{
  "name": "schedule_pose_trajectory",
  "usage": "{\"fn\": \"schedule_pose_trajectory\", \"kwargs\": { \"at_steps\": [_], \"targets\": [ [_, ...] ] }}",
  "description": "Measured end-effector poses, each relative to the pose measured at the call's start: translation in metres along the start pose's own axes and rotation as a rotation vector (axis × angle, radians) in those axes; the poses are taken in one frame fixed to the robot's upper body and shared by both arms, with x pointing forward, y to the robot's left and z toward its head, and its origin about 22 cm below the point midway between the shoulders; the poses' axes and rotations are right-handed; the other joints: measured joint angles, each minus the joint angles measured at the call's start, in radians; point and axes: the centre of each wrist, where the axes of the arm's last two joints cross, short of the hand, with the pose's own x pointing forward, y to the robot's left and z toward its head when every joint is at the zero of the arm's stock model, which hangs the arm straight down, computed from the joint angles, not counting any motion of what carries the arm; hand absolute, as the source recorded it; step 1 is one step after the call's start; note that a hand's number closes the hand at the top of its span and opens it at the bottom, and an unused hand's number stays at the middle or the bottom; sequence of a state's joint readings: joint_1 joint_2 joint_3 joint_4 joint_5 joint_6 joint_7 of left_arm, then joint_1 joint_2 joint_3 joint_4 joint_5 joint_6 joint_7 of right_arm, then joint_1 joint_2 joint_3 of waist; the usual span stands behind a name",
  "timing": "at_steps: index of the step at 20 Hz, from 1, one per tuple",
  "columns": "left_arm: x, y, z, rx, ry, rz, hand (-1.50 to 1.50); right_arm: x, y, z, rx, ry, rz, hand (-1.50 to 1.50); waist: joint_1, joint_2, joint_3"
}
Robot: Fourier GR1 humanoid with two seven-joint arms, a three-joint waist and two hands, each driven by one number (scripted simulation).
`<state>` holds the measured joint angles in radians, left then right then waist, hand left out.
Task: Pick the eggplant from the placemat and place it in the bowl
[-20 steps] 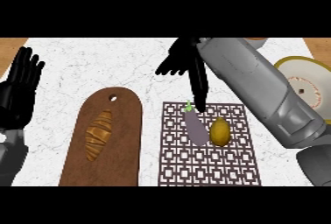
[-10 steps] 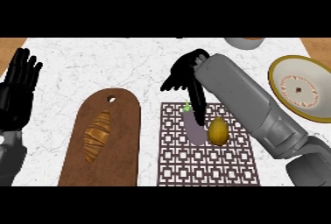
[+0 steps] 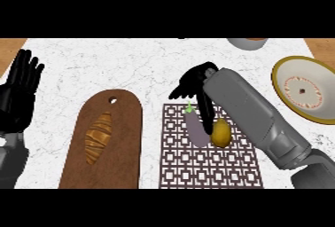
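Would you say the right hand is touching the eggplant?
Cannot tell: the head view shows the right hand overlapping the eggplant at its edge, hiding any gap.

Right hand [image 3: 195, 82] hangs over the far edge of the placemat [image 3: 209, 166], fingers spread and pointing down, and its grey forearm [image 3: 255, 119] slants back across the mat's right side. Left hand [image 3: 18, 91] sits well off to the mat's left, flat open, fingers up.

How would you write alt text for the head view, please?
The right hand, fingers open, is at the stem end of the eggplant on the placemat. The bowl sits at right; the left hand rests open at left.
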<state>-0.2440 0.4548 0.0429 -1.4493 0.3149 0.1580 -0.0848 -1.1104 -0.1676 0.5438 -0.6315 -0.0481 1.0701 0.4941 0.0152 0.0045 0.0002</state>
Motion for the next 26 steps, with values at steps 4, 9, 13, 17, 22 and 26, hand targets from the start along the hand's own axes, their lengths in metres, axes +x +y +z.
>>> {"fn": "schedule_pose_trajectory", "kwargs": {
  "at_steps": [4,9,13,17,22,26],
  "targets": [
    [0.008,0.005,-0.001,0.004,-0.003,-0.003,0.00,-0.003,0.003,-0.007,-0.006,-0.029,0.000,-1.50,0.001,0.000,0.000],
    [0.009,-0.001,0.001,0.002,-0.006,0.003,0.00,-0.004,0.011,-0.022,0.005,-0.027,0.013,-1.50,0.001,0.000,0.000],
    [0.002,-0.006,0.002,0.006,0.002,-0.003,0.00,-0.005,0.022,-0.035,0.013,-0.014,0.025,-1.50,-0.003,-0.001,0.000],
    [0.006,0.001,-0.001,0.005,0.004,0.001,0.00,-0.013,0.024,-0.039,0.017,-0.013,0.027,-1.50,-0.003,-0.001,0.000],
    [0.003,-0.002,0.001,0.001,-0.001,-0.007,0.00,-0.014,0.031,-0.052,0.028,0.009,0.035,-1.50,-0.003,-0.005,0.000],
    [0.001,0.000,0.002,0.000,0.001,0.000,0.00,-0.014,0.036,-0.060,0.027,0.040,0.044,-1.50,-0.002,-0.010,-0.001]
  ]
}}
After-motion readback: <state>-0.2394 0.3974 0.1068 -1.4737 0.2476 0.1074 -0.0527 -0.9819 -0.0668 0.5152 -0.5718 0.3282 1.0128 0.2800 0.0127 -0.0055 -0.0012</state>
